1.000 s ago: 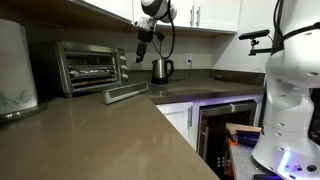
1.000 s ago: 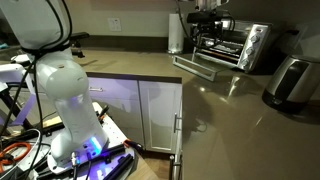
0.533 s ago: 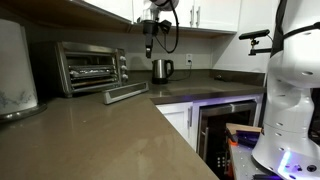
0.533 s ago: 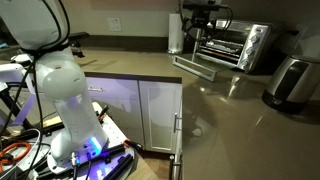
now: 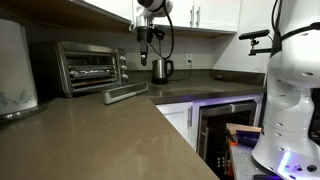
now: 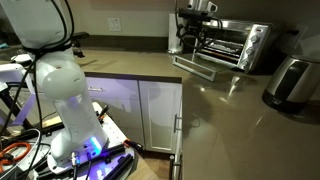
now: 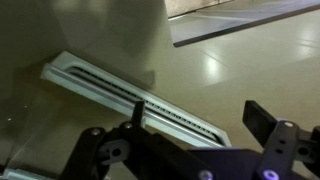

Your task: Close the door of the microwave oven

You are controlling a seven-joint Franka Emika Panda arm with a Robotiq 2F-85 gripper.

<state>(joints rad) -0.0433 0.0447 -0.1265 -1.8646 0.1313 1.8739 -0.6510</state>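
The silver-grey microwave oven [image 5: 90,66] stands on the counter with wire racks showing inside; it also shows in an exterior view [image 6: 232,44]. Its door [image 5: 127,93] hangs open, folded down flat in front of it, as both exterior views show [image 6: 205,66]. My gripper [image 5: 146,56] hangs in the air above the door's end nearest the kettle, not touching it, and shows in an exterior view [image 6: 186,36]. In the wrist view the gripper [image 7: 200,120] is open and empty, with a silver slotted strip of the door [image 7: 120,88] below it.
A steel kettle [image 5: 161,69] stands just behind the gripper. A white paper towel roll stands at the counter's end beside the oven. Wall cabinets [image 5: 205,14] hang overhead. The robot's white base [image 5: 290,100] stands beside a dark glass-fronted under-counter cabinet door [image 5: 215,125].
The gripper has shifted a little sideways and slightly down over the open door. The door still lies open and flat.
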